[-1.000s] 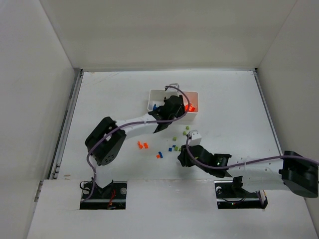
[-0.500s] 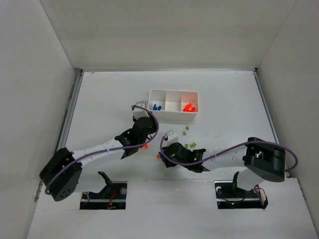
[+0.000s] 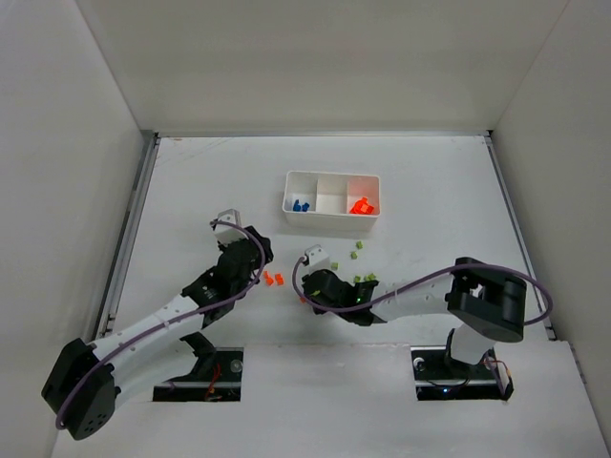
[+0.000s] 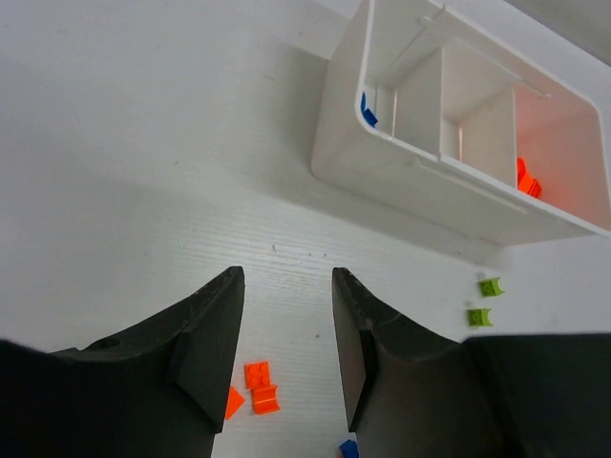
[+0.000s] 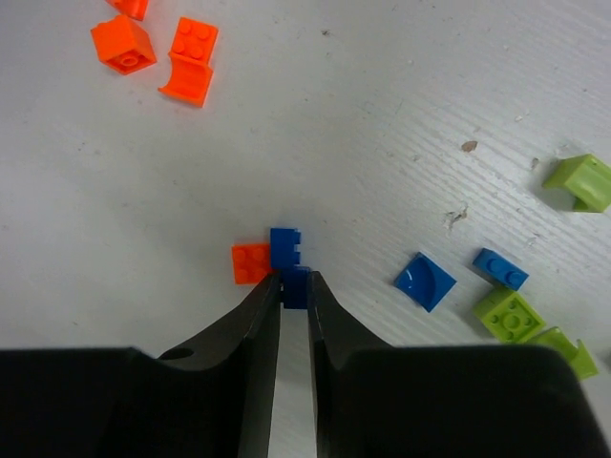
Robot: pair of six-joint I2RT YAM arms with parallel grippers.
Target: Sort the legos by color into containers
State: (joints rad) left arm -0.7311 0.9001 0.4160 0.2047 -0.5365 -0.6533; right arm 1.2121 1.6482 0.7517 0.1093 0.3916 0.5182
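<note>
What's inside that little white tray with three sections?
In the white tray, blue bricks lie in the left compartment, orange bricks in the right; the middle looks empty. Nothing covers it from above.

We find bare worktop (image 3: 191, 181) left of the tray (image 3: 331, 221); before it, scattered legos (image 3: 272, 279), the left arm (image 3: 181, 310) and the right arm (image 3: 420, 296) narrow the passage.

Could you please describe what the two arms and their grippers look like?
The left arm and right arm have white links and bulky black joints; a lilac cable loops along each. The left gripper and right gripper have matte black tapering fingers.
</note>
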